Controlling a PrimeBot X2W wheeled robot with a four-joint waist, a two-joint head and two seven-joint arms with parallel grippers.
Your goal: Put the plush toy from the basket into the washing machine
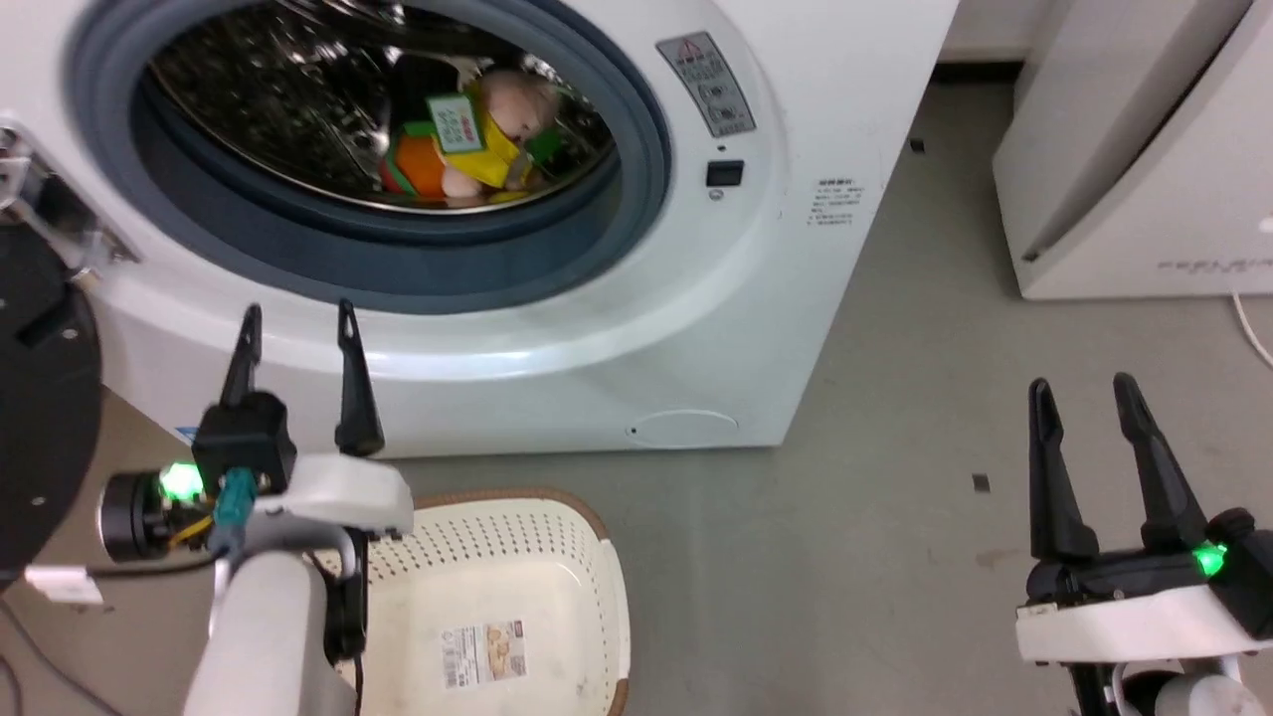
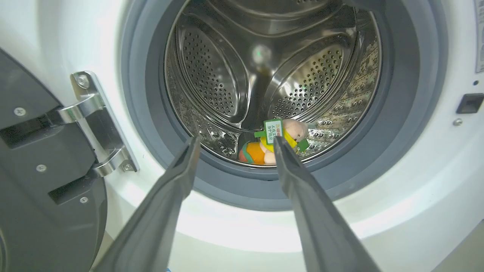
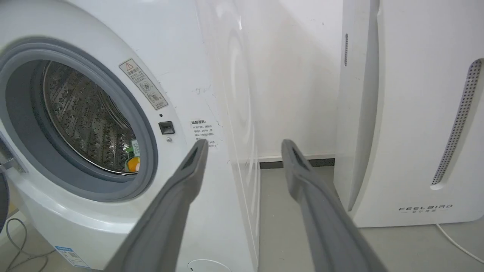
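Plush toy (image 1: 477,149), small, pink-headed and yellow-clad, lies in the shiny steel drum (image 1: 278,109) of the white front-loading washing machine (image 1: 696,328). Left gripper (image 1: 298,310) and right gripper (image 1: 1082,385) both gape, holding nothing; the cream perforated basket (image 1: 602,557) stands before the machine.

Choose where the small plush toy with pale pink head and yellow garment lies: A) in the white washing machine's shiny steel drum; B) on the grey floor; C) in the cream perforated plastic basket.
A: the plush toy rests low in the steel drum, just behind the grey rubber ring of the washing machine.
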